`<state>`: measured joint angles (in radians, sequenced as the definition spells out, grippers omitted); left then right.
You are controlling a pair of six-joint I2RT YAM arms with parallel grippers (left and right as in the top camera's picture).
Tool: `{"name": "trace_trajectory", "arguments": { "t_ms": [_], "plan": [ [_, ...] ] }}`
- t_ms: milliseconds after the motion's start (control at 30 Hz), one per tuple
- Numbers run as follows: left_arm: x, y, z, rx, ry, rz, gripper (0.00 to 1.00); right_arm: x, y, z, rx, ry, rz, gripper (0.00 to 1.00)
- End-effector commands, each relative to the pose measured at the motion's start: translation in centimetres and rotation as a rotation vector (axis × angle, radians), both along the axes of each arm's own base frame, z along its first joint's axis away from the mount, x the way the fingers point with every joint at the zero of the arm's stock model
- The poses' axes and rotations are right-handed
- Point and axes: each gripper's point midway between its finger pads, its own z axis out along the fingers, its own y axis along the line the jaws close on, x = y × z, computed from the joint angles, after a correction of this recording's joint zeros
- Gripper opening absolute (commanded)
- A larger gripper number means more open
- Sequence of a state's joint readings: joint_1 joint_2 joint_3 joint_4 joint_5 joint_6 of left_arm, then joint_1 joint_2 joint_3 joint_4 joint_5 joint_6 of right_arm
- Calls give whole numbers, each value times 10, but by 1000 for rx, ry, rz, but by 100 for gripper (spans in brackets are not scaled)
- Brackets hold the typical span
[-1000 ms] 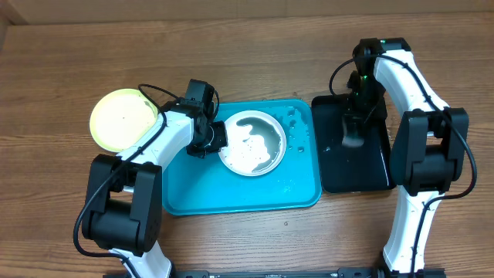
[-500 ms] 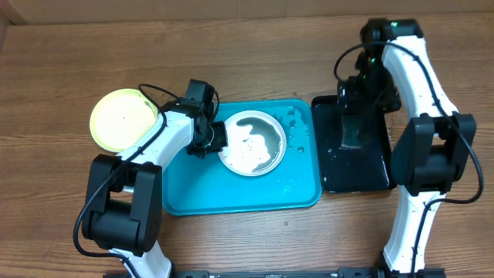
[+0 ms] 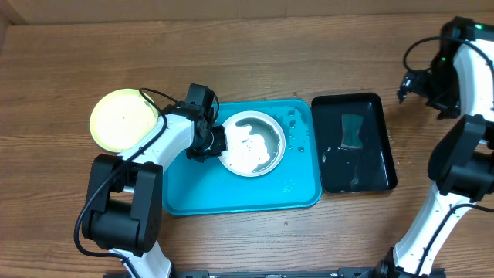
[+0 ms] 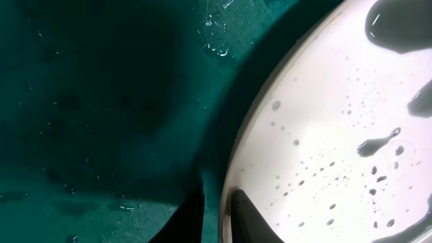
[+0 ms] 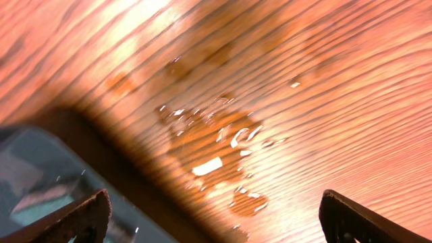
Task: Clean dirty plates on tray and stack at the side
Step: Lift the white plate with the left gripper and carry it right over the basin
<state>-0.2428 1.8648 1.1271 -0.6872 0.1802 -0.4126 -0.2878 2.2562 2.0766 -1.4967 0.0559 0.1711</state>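
At the plate (image 4: 337,135) rim, only left wrist shows pincer (image 4: 219,217) closing.

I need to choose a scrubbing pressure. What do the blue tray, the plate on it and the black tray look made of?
The blue tray is likely plastic: it is glossy, with rounded moulded corners and beaded droplets. The plate has a smooth, shiny white centre, so it could be glazed ceramic or melamine; I cannot tell which. The black tray is shiny and wet, and is probably plastic.

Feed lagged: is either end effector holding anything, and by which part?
Left end effector is still closing on the plate at its left rim; right end effector is open, holding nothing.
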Motion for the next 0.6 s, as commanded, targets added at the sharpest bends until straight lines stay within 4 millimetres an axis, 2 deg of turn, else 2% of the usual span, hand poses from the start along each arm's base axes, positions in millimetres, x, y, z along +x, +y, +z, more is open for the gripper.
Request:
{"name": "trace_trajectory", "arguments": {
  "t_ms": [0, 67, 300, 567],
  "plan": [
    [-9, -1, -10, 12, 28, -17, 12, 9, -10, 18, -26, -76, -28, 100],
    [-8, -1, -10, 12, 25, -17, 4, 14, -17, 18, -35, -103, -40, 100],
    [-1, -1, -5, 10, 4, -29, 4, 38, -28, 21, -66, -204, -46, 100],
    [26, 6, 32, 37, -29, -7, 4, 54, -33, 24, -86, -270, -46, 100]
  ]
}}
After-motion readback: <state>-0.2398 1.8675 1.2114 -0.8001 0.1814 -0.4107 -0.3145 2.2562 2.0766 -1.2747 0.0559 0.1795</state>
